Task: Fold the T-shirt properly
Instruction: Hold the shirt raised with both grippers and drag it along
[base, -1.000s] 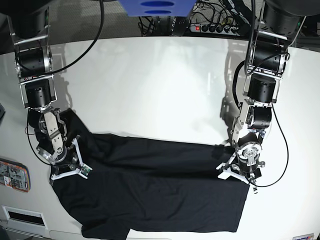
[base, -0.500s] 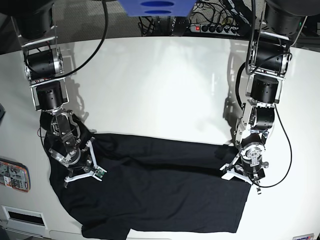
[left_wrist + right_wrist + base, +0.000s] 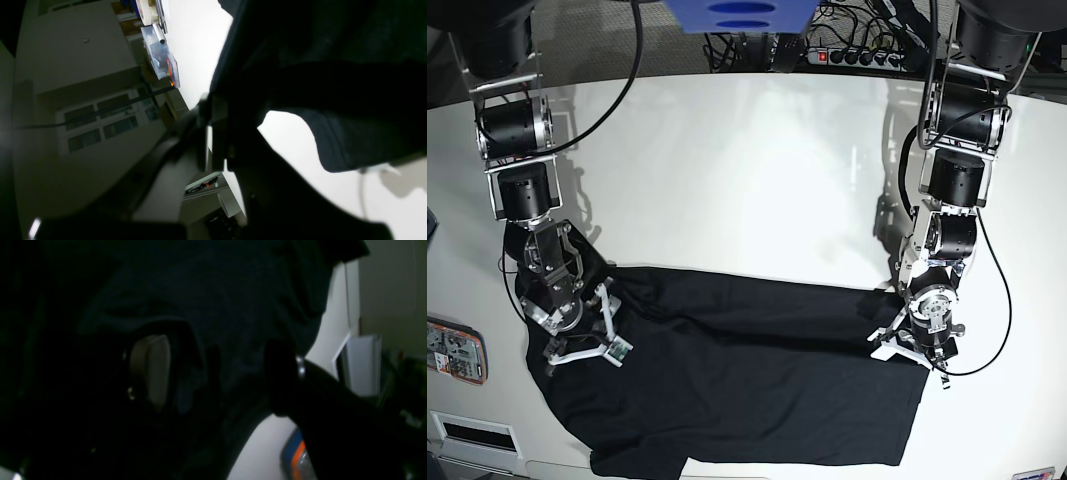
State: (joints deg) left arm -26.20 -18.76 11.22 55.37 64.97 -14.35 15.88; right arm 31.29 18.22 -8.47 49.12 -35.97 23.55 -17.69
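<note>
You're looking at the T-shirt (image 3: 747, 385), a plain black, soft short-sleeved shirt with no print, lying spread wide and mostly flat along the near edge of the white desk (image 3: 747, 170). Shallow creases run lengthwise across it, the end toward the desk's left side is bunched, and its near hem reaches the desk's front edge.

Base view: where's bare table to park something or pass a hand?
Free: the wide white table stretch between the two arms, above the T-shirt; also a bare strip to the right of the shirt's edge. Crowded: the whole front, covered by the shirt, with the right hand and left hand at its ends.
</note>
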